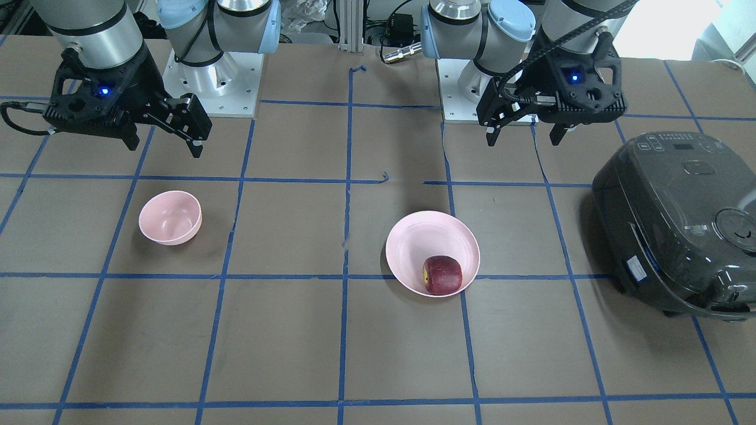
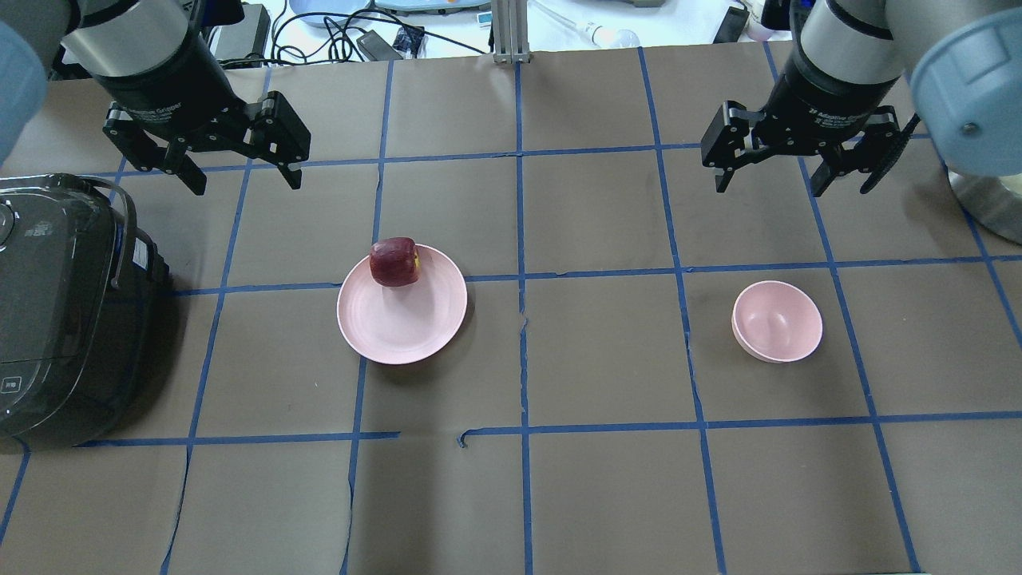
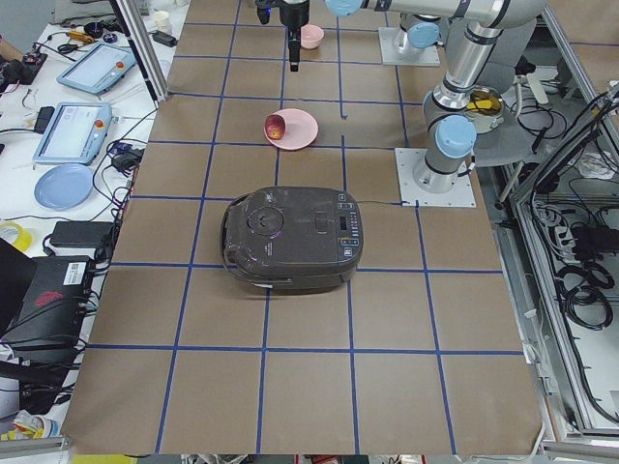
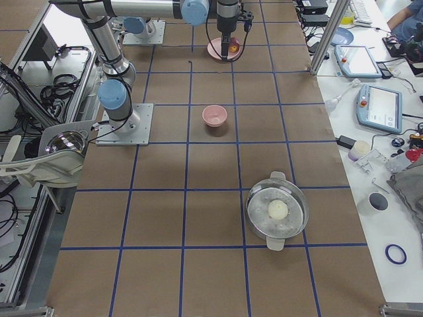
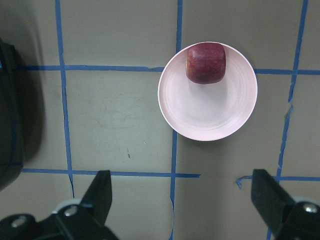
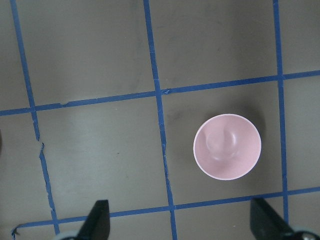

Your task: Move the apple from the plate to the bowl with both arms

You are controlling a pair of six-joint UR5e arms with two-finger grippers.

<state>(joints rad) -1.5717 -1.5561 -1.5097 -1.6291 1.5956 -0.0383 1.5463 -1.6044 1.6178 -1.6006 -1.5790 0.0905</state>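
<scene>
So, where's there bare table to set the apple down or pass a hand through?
Widest bare patch: the squares between the plate and the bowl. The row on the robot's side of both dishes is bare too. Tightest spot: the gap between the plate and the rice cooker, on the robot's left.

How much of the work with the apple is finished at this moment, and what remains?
Done: nothing yet. The apple lies near the rim of the plate, and the bowl is empty. In hand: nothing; the left gripper and the right gripper are both open, raised, and grip nothing. Left: pick up the apple, probably pass it from one gripper to the other, and put it into the bowl.
</scene>
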